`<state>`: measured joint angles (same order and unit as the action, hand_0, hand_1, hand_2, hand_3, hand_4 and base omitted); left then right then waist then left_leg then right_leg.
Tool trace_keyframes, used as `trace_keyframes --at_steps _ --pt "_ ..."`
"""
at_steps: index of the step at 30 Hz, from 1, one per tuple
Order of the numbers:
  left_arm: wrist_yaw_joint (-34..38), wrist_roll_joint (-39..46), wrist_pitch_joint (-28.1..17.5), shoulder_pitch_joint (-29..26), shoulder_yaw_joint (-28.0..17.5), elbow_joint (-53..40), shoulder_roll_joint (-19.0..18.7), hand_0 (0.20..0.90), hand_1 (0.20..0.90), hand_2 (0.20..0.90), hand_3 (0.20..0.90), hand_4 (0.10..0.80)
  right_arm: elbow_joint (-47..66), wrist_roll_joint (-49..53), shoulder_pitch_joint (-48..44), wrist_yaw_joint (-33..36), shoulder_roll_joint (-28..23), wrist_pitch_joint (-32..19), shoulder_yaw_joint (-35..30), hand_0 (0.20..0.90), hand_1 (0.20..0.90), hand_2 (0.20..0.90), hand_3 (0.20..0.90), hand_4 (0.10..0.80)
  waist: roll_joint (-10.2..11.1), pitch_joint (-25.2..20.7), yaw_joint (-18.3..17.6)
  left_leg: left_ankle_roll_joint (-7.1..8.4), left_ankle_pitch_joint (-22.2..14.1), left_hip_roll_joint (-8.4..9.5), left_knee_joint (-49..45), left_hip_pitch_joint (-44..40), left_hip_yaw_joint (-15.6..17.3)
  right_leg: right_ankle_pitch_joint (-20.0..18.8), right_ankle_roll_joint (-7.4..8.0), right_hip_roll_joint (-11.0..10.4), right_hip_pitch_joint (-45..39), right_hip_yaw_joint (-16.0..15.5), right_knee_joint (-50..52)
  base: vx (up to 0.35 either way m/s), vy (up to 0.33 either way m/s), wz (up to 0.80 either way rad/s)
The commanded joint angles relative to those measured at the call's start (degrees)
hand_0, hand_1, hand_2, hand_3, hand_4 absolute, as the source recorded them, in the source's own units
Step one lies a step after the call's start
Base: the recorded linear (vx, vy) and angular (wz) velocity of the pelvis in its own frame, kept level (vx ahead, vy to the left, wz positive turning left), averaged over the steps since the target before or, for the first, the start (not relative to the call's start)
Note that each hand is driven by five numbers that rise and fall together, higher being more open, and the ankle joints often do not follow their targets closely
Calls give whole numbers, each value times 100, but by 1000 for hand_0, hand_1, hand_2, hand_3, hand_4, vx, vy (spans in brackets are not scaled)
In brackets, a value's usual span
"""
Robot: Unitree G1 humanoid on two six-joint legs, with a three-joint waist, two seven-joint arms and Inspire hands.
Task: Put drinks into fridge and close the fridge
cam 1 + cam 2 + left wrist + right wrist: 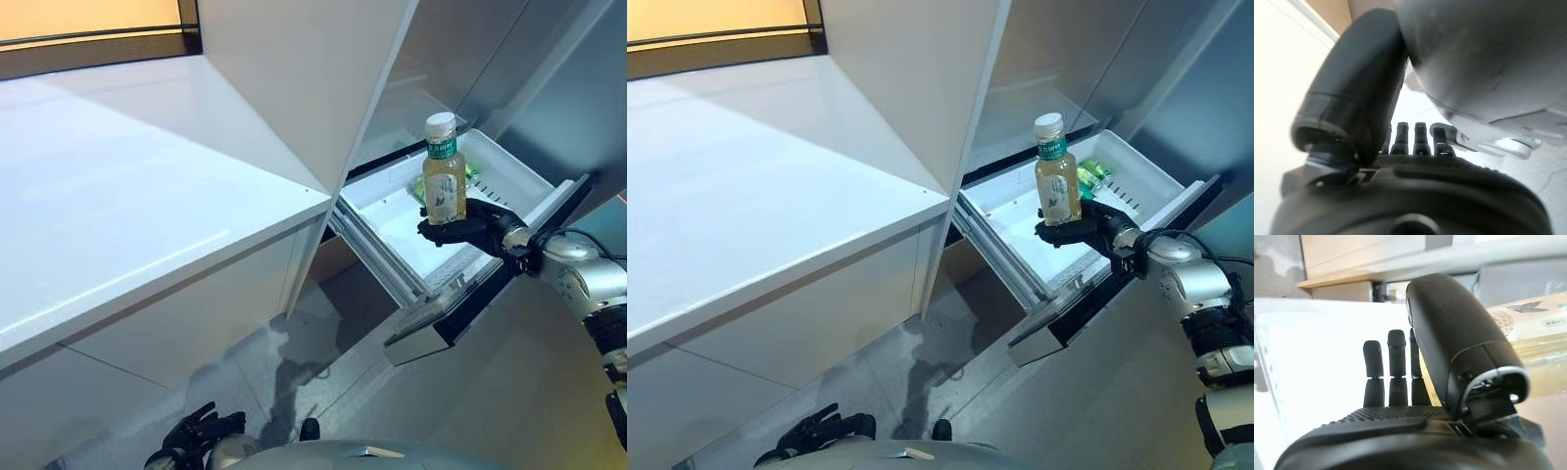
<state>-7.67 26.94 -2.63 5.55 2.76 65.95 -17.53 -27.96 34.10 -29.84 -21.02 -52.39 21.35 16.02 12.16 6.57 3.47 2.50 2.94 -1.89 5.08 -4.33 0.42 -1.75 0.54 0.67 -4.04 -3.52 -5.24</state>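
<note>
A clear bottle of pale yellow drink, with a white cap and green label, stands upright in my right hand. The hand grips the bottle's base and holds it above the open white fridge drawer. In the right wrist view the thumb lies against the bottle while the fingers point up beside it. A green pack lies at the drawer's back, partly hidden by the bottle. My left hand hangs low near the floor with relaxed fingers, holding nothing.
A white counter fills the left half of the eye views. The drawer's dark front panel juts out over the grey floor. The fridge's grey body rises behind the drawer.
</note>
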Motion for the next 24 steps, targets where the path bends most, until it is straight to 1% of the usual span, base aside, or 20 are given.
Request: trace_keyframes --at_steps 1,6,7,13,16,24 --pt "45 -297 139 29 186 39 -232 900 900 900 900 800 -292 -71 -1587 185 -223 -475 -335 300 300 300 200 100 116 -141 202 -262 -515 136 -36 -17 -13 -138 380 106 20 27 24 27 -37 14" --pt "31 -282 343 136 194 -317 -346 900 900 900 900 800 -1006 -529 -1901 32 -385 -344 -3 300 300 300 200 100 76 -16 356 -254 -465 143 -39 40 -112 -164 375 83 29 -63 24 4 -3 7" --pt "21 -291 387 142 192 -372 -367 900 900 900 900 800 -1237 -671 -1981 -103 -380 -266 59 300 300 300 200 100 63 11 394 -253 -450 149 -39 53 -138 -168 374 77 30 -84 24 7 1 6" --pt "80 -258 403 89 191 -438 -416 900 900 900 900 800 -2330 -1290 -2282 -562 -324 -209 278 300 300 300 200 100 35 108 558 -255 -408 162 -57 110 -229 -172 363 60 28 -155 24 24 1 8" --pt "186 -200 445 27 207 -520 -487 900 900 900 900 800 -2811 -1493 -2368 -562 -234 -216 311 300 300 300 200 100 48 177 658 -256 -383 165 -72 182 -296 -181 355 68 59 -178 24 12 -37 6" --pt "378 -143 470 -125 175 -639 -609 900 900 900 900 800 -3554 -1883 -2551 -625 -20 -139 470 300 300 300 200 100 69 391 833 -253 -307 186 -89 343 -421 -222 336 77 149 -247 26 -3 -30 9"
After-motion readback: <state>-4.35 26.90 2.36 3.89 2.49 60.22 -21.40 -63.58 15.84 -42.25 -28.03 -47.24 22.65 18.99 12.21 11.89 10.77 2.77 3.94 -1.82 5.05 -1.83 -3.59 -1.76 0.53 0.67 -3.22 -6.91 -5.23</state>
